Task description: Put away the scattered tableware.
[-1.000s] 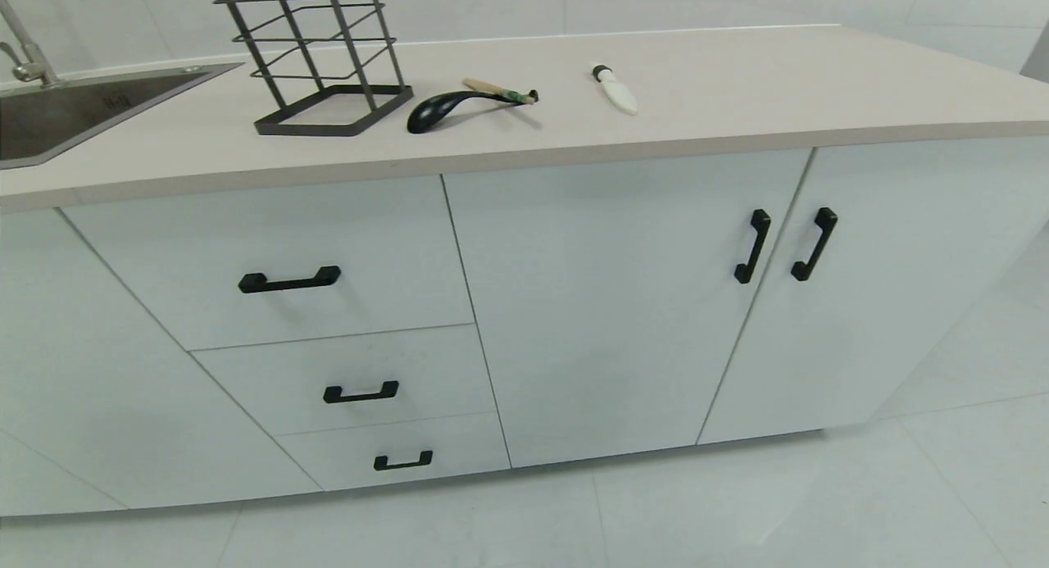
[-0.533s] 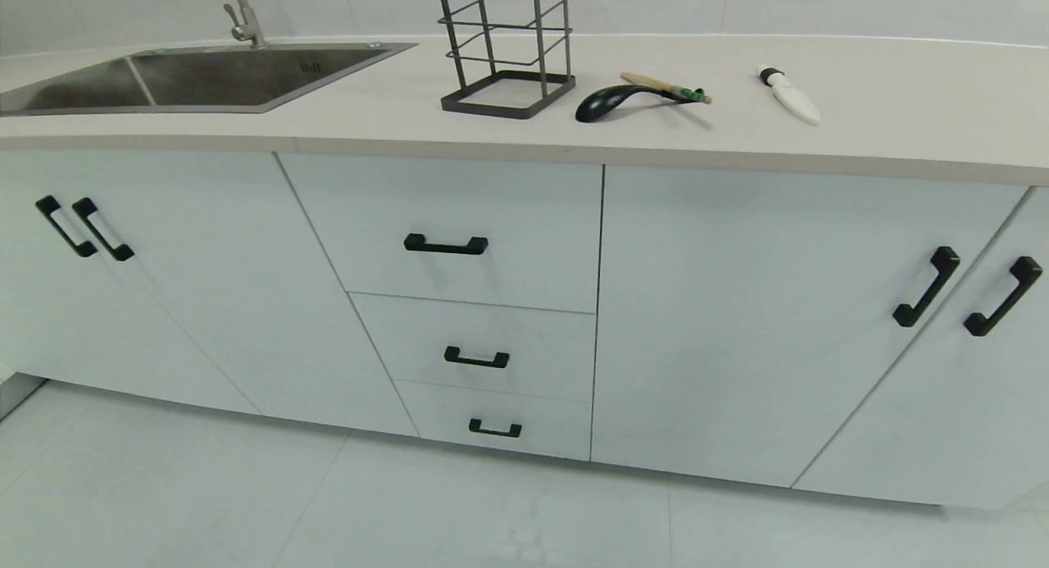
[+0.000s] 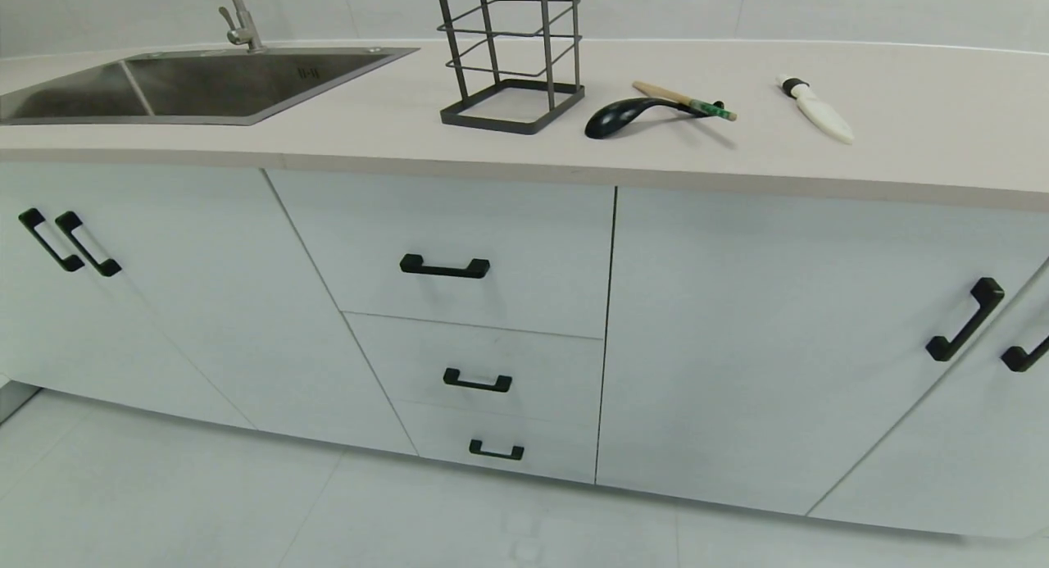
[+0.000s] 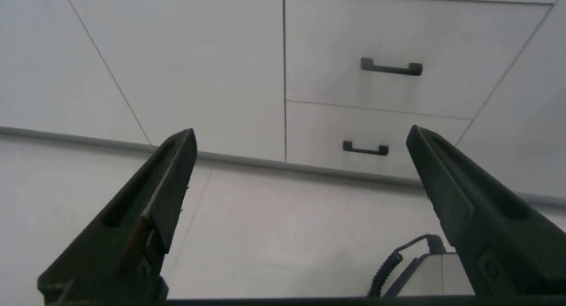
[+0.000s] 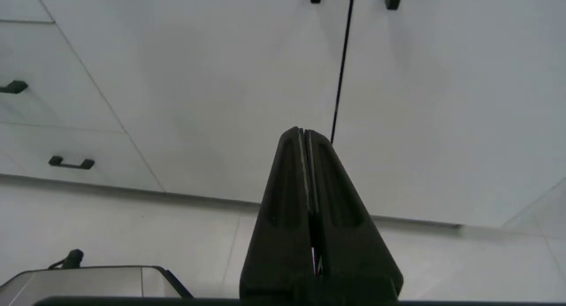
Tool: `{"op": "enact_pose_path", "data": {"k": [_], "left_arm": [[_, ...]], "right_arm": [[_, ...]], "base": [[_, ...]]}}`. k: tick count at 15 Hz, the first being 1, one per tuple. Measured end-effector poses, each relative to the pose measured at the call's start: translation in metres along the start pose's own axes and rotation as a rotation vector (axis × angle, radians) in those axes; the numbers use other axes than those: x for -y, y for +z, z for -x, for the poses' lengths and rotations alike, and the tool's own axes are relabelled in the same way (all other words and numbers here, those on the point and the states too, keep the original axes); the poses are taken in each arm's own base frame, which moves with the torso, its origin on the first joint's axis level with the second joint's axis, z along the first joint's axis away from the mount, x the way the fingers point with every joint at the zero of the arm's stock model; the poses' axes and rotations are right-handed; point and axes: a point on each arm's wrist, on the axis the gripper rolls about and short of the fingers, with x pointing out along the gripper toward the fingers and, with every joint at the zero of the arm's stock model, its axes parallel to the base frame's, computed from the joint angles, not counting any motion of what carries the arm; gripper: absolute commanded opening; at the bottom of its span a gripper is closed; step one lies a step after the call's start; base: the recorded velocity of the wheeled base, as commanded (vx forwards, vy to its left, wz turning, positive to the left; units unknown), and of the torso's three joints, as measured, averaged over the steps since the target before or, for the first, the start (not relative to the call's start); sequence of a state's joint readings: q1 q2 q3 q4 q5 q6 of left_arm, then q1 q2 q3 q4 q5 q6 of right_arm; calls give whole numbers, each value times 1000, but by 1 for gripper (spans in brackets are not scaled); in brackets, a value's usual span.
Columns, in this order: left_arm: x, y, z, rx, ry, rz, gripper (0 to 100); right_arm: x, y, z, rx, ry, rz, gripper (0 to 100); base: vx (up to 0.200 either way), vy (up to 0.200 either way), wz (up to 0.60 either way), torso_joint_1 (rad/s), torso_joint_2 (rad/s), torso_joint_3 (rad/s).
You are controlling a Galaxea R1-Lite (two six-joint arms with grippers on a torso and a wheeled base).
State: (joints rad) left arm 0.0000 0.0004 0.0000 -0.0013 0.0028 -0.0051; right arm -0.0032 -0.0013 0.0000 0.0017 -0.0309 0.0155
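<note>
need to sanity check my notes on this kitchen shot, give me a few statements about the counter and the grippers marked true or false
1. The black spoon lies on the countertop beside the wire rack. True.
2. The chopsticks stand inside the wire rack. False: they lie flat on the countertop by the spoon's handle.
3. The left gripper is open and holds nothing. True.
4. The right gripper is wide open. False: its fingers are shut together.
5. The white utensil touches the black spoon. False: it lies apart from it, on the side away from the rack.
</note>
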Motion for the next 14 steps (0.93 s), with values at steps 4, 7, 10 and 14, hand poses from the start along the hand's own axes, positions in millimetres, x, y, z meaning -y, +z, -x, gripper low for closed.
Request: {"op": "enact_pose_path", "data": {"k": [4, 7, 10, 14], "left_arm": [[0, 0, 0, 2, 1, 18, 100], [0, 0, 0, 1, 1, 20, 100], [0, 1, 0, 0, 6, 34, 100], [2, 9, 2, 27, -59, -43, 100]], "right_arm": [[0, 0, 0, 0, 0, -1, 0], [0, 0, 0, 0, 0, -1, 0], [0, 0, 0, 0, 0, -1, 0], [0, 0, 0, 0, 0, -1, 0]], "base": [[0, 0, 0, 0, 0, 0], [0, 0, 0, 0, 0, 0], [0, 0, 0, 0, 0, 0], [0, 0, 0, 0, 0, 0]]}}
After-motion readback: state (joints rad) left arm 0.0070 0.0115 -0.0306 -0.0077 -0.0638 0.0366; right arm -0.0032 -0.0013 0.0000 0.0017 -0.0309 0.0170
